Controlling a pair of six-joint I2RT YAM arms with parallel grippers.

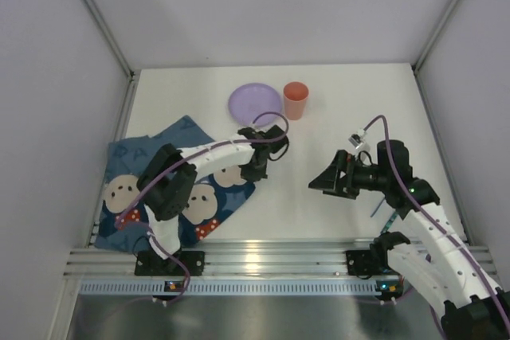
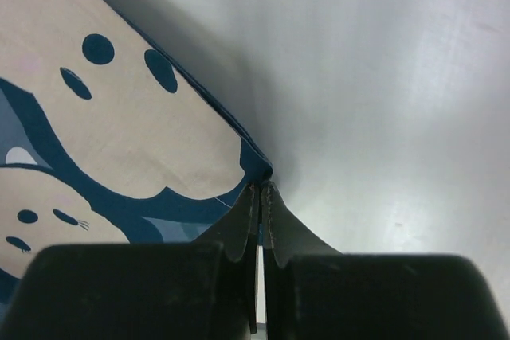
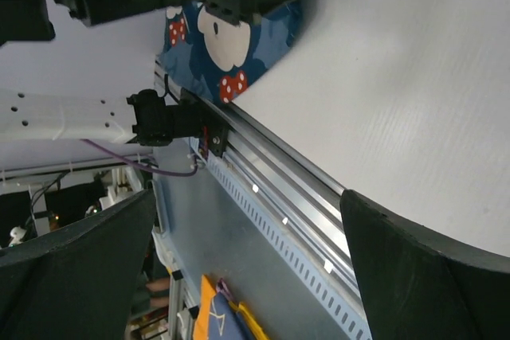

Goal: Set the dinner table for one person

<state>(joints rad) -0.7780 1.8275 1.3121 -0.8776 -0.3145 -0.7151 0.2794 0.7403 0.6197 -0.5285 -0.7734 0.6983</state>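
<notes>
One plate (image 1: 253, 103), one cup (image 1: 296, 100), one mat (image 1: 183, 131) (left gripper (image 2: 260, 189) pinching its corner).

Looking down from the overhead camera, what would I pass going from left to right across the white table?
blue bear-print cloth → purple plate → orange cup → right hand, standing open above the table

Lab test cell, white panels (image 1: 279, 5), aluminium rail (image 1: 263, 260)
</notes>
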